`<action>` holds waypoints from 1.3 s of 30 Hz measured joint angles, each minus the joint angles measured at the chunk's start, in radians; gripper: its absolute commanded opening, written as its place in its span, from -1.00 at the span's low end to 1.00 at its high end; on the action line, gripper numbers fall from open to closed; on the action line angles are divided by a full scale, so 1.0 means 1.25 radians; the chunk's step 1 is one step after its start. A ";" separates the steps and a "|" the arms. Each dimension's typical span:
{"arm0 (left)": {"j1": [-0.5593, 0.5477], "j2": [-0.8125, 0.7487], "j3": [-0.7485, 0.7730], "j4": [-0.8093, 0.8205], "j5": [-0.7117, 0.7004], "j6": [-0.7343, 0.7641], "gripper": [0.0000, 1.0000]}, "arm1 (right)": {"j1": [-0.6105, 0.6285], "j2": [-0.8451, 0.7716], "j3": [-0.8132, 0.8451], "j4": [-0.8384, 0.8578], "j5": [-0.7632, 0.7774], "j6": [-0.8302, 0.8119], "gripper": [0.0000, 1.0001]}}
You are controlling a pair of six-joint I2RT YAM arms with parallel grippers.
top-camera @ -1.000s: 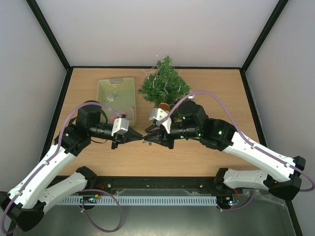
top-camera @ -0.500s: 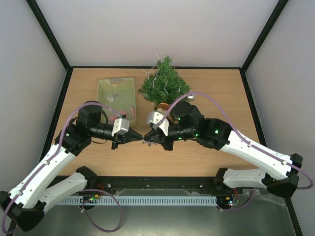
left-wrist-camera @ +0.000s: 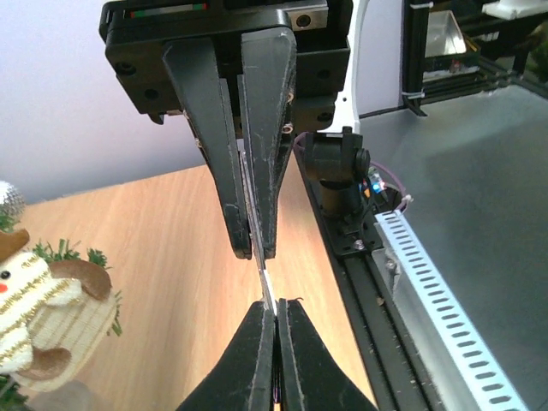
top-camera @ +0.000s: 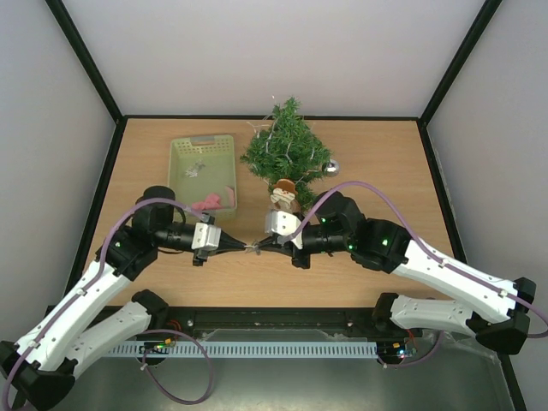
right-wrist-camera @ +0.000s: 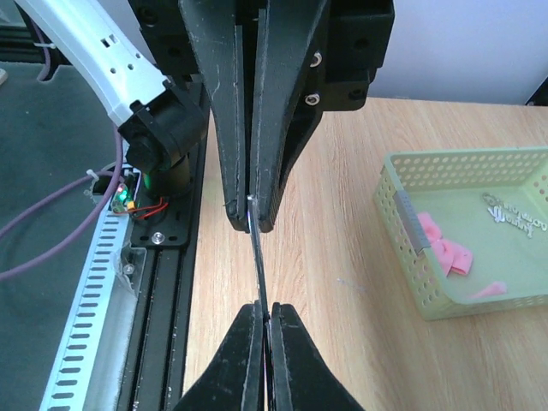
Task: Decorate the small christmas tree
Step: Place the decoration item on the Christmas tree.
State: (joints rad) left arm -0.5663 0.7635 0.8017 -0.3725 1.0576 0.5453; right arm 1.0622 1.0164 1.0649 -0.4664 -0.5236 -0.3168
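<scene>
Tip to tip over the near half of the worktop (top-camera: pixel 377 154), the left claw (top-camera: pixel 239 247) and right claw (top-camera: pixel 262 247) are each pinched shut on opposite ends of one thin strand (right-wrist-camera: pixel 257 261), stretched along the 9-to-3 o'clock line between them. The small Christmas tree (top-camera: pixel 287 147) stands toward the back of the worktop, at roughly 1 o'clock from that meeting point. A plush figure (top-camera: pixel 283 194) sits at its foot, and a pale green basket (top-camera: pixel 173 171) lies at 11 o'clock. The right arm is nearer the tree, so carrying the strand to the branches would likely fall to it. What the strand belongs to cannot be made out.
</scene>
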 measured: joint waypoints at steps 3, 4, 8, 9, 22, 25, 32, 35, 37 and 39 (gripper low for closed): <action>0.000 -0.010 -0.011 0.009 -0.010 0.049 -0.95 | 0.001 0.000 -0.006 0.008 0.001 -0.023 -0.97; 0.000 -0.012 -0.015 0.011 -0.016 0.062 -0.95 | 0.000 0.000 -0.010 0.012 0.002 -0.030 -0.97; 0.000 -0.010 -0.019 0.013 -0.034 0.103 -0.69 | 0.000 0.000 -0.020 0.021 0.014 -0.052 -0.97; 0.000 -0.010 -0.020 0.014 -0.036 0.112 -0.63 | 0.000 0.000 -0.022 0.023 0.022 -0.056 -0.97; 0.000 -0.014 -0.034 0.031 -0.075 0.158 0.66 | -0.001 0.000 -0.038 0.051 0.097 -0.083 -0.97; 0.000 -0.027 -0.037 0.042 -0.104 0.142 0.99 | -0.001 -0.002 -0.040 0.063 0.111 -0.082 -0.97; 0.000 -0.104 -0.046 0.134 -0.233 0.014 0.99 | -0.001 -0.044 -0.062 0.121 0.181 -0.053 -0.97; 0.000 -0.141 -0.046 0.164 -0.276 -0.031 0.99 | -0.001 -0.060 -0.060 0.165 0.226 -0.024 -0.97; 0.000 -0.170 -0.051 0.180 -0.306 -0.055 0.99 | -0.001 -0.061 -0.037 0.175 0.257 0.006 -0.97; 0.000 -0.203 -0.061 0.192 -0.334 -0.073 0.99 | -0.001 -0.040 0.024 0.167 0.294 0.043 -0.97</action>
State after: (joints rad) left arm -0.5667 0.5098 0.7250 -0.1322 0.6399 0.4538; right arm 1.0607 0.9665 1.0950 -0.2573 -0.1555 -0.2634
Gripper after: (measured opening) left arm 0.994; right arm 0.017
